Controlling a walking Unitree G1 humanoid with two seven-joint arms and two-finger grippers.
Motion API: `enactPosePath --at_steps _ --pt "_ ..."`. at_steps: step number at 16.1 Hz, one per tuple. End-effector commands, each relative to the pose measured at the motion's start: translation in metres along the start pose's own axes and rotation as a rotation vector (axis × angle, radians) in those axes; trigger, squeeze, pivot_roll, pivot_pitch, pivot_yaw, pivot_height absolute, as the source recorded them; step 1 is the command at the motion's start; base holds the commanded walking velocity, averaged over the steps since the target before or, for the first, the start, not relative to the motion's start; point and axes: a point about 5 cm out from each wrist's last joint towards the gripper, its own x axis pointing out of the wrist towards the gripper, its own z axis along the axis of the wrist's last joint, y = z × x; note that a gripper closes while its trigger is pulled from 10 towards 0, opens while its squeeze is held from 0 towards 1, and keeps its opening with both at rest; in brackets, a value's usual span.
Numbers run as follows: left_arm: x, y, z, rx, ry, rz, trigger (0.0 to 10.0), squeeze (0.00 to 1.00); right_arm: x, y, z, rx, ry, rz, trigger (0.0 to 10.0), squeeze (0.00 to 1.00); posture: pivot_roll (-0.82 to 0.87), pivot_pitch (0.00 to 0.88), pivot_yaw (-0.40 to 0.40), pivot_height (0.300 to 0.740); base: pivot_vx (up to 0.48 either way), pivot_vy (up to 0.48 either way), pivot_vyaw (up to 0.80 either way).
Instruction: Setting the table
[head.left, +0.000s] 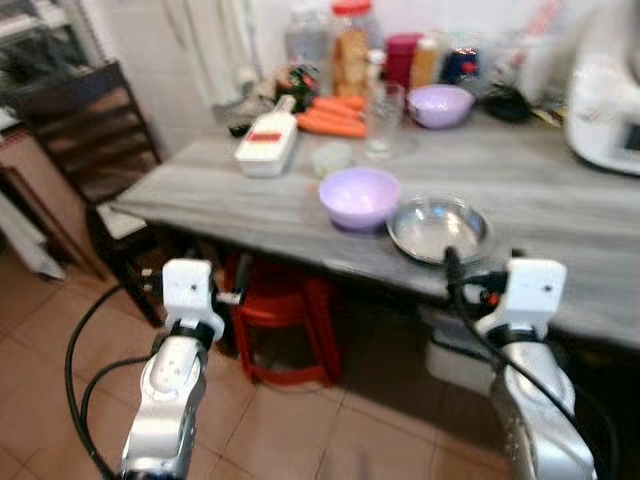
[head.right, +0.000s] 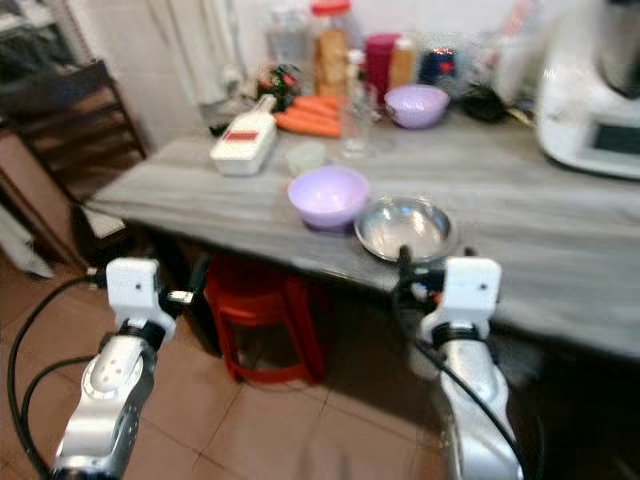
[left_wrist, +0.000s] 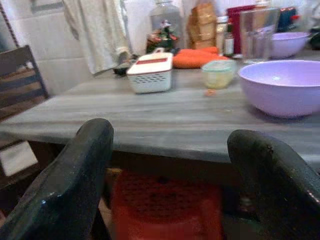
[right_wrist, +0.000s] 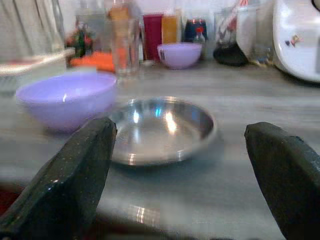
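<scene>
A steel plate (head.left: 437, 229) sits at the near edge of the grey desk (head.left: 560, 215), touching a lilac bowl (head.left: 359, 196) on its left. The right hand (right_wrist: 185, 165), fingers apart, hovers just in front of the plate. The left hand (left_wrist: 170, 175), also spread, hangs before the desk edge above a red stool (head.left: 285, 320).
</scene>
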Motion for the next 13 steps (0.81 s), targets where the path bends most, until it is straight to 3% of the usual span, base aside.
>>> enactPosePath --at_steps 1,4,6,11,12,13 --pt "0.002 0.006 0.002 0.012 0.005 0.009 10.0 0.0 0.003 0.009 -0.001 -0.006 0.0 0.023 10.0 0.0 -0.06 0.0 0.112 0.74 -0.304 0.0 0.0" --pt "0.005 0.007 0.003 0.015 0.0 0.004 10.0 0.0 0.005 0.011 0.002 0.0 -0.032 0.024 10.0 0.0 -0.06 0.0 0.122 0.74 -0.307 0.0 0.0" --pt "0.006 0.005 0.004 0.016 -0.001 -0.005 10.0 0.0 0.004 0.016 0.0 0.056 -0.007 0.069 10.0 0.0 -0.06 0.0 0.125 0.74 -0.306 0.0 0.0" --pt "0.01 0.002 0.001 0.018 0.004 -0.025 10.0 0.0 0.006 0.01 -0.005 0.039 0.012 0.022 10.0 0.0 -0.07 0.0 0.14 0.74 -0.306 0.0 0.0" --pt "0.013 0.0 0.003 0.02 -0.003 -0.033 10.0 0.0 0.009 0.012 -0.004 0.01 0.0 0.032 10.0 0.0 -0.08 0.0 0.142 0.74 -0.307 0.0 0.0" --pt "0.015 0.001 0.003 0.019 -0.004 -0.034 10.0 0.0 0.009 0.015 -0.005 0.042 0.002 0.069 10.0 0.0 -0.08 0.0 0.144 0.74 -0.307 0.0 0.0"
